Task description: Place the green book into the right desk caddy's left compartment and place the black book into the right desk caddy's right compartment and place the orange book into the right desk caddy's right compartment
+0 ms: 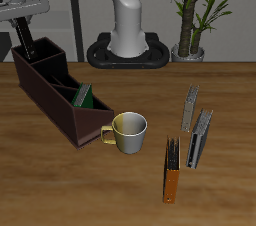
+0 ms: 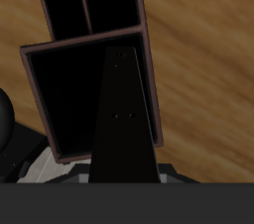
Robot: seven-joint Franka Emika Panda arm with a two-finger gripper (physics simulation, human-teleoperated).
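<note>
Wooden table (image 1: 120,185) spreads below the tool (image 1: 22,25), which pinches the black book (image 1: 24,38) upright, its lower end dipping into the right compartment (image 2: 69,94) of the right desk caddy (image 1: 60,105). Farther along the caddy, the green book (image 1: 85,97) leans in the left compartment (image 1: 86,100). Well away from the tool, past a mug (image 1: 128,132), lies the orange book (image 1: 172,185).

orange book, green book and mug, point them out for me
orange book (image 1: 173,184), exterior view, on its orange cover near the table's front edge
green book (image 1: 84,96), exterior view, on the green cover showing inside the caddy
mug (image 1: 130,133), exterior view, on its outer wall
</note>
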